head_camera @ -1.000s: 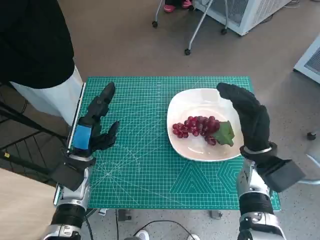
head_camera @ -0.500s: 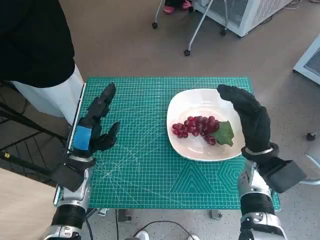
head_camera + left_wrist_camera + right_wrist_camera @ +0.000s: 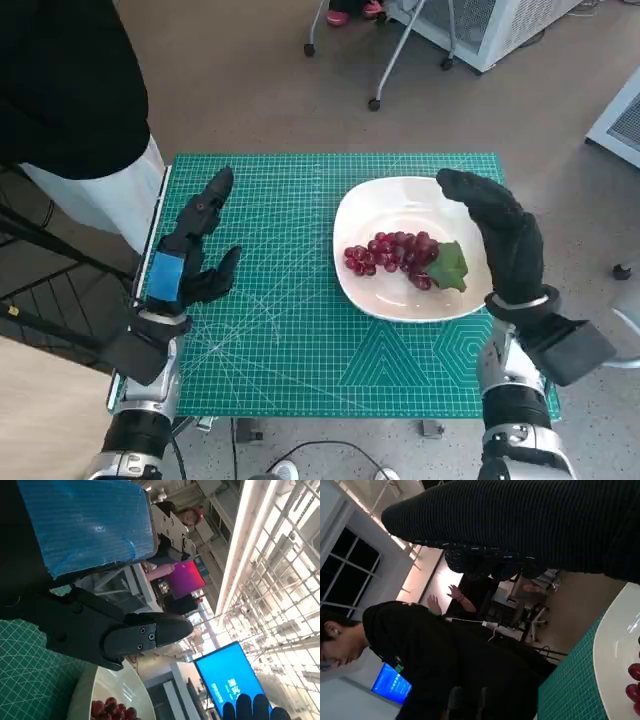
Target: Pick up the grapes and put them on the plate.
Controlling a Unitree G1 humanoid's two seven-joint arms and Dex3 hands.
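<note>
Reaching out over the right edge of the white plate, the right hand had its gloved fingers spread and extended, with nothing in them. Across the green cutting mat, the left hand hovered with its black fingers apart and likewise empty. Between them the grapes, a red bunch with a green leaf, lay on the plate, just inside the right palm and apart from it.

Judging by that, the placing looked done. The step in hand was clearing away, and doing it well meant lifting the right hand straight up and outward, fingers kept wide so the glove could not snag the leaf or drag the bunch off the rim.

Only the head view showed both hands and the whole bunch together. The left wrist view added the plate's rim from low down, a few grapes, and the gloved fingertips beyond. The right wrist view showed a person in black sitting near the table.
</note>
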